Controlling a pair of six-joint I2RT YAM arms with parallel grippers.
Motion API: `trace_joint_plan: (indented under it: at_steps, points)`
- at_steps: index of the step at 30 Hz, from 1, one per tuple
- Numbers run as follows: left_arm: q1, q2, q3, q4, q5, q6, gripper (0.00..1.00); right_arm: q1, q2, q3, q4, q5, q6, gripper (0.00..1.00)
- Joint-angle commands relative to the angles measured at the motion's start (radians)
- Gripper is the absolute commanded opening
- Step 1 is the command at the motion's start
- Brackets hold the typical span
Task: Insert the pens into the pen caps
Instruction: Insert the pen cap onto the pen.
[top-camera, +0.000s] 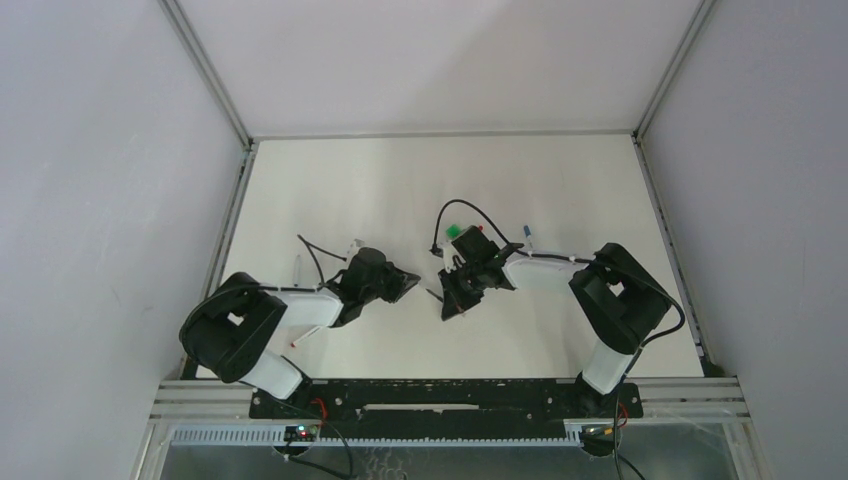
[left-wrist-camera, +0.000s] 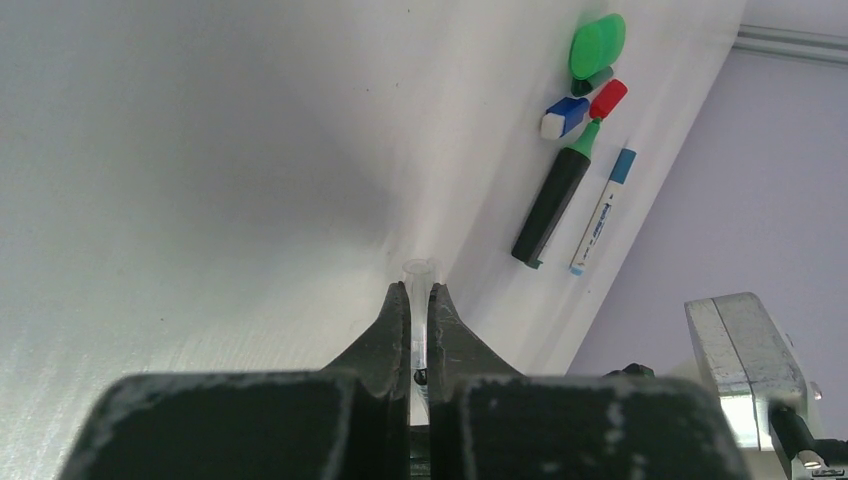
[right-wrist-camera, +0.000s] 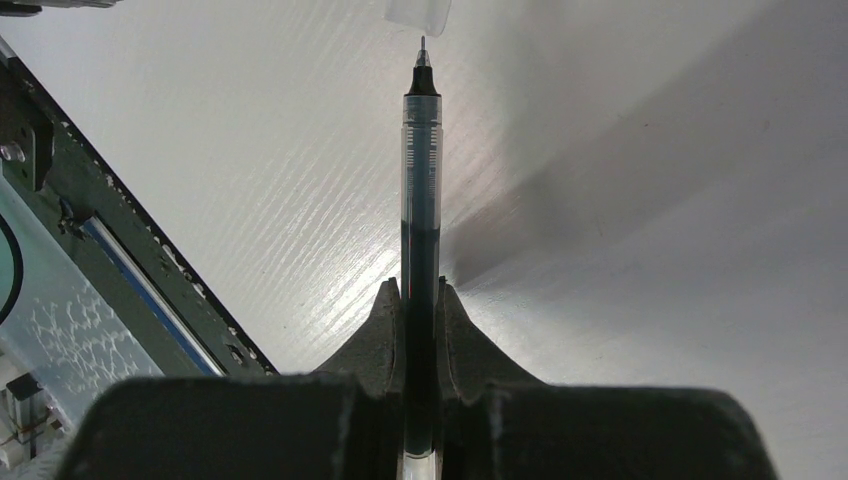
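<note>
The right gripper (right-wrist-camera: 421, 300), clamped on a pen (right-wrist-camera: 421, 150), held its tip just short of the clear cap (right-wrist-camera: 418, 14) pinched tight in the left gripper (left-wrist-camera: 420, 300). Best to centre the tip on the cap's mouth and push straight. Both arms bent inward, meeting mid-table, with spare pens (left-wrist-camera: 553, 205) farther off.

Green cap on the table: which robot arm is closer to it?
Right. The green cap lies right beside the right arm's wrist, just past the right hand, which grips a pen. The left hand sits farther off to the cap's left, pinching a clear cap.
</note>
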Motion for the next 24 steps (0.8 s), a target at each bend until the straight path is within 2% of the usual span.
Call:
trace_joint_plan:
  at_steps: [1,12,24]
  points:
    - [-0.004,0.012,-0.012,0.030,0.014,-0.015,0.00,-0.004,-0.008,0.033,0.004,0.014,0.017,0.00]
    - [-0.009,0.027,-0.005,0.039,0.021,-0.016,0.00,-0.005,-0.016,0.039,0.002,-0.039,0.005,0.00]
    - [-0.027,0.021,-0.008,0.056,0.026,-0.032,0.00,-0.009,-0.016,0.040,0.004,0.037,0.016,0.00]
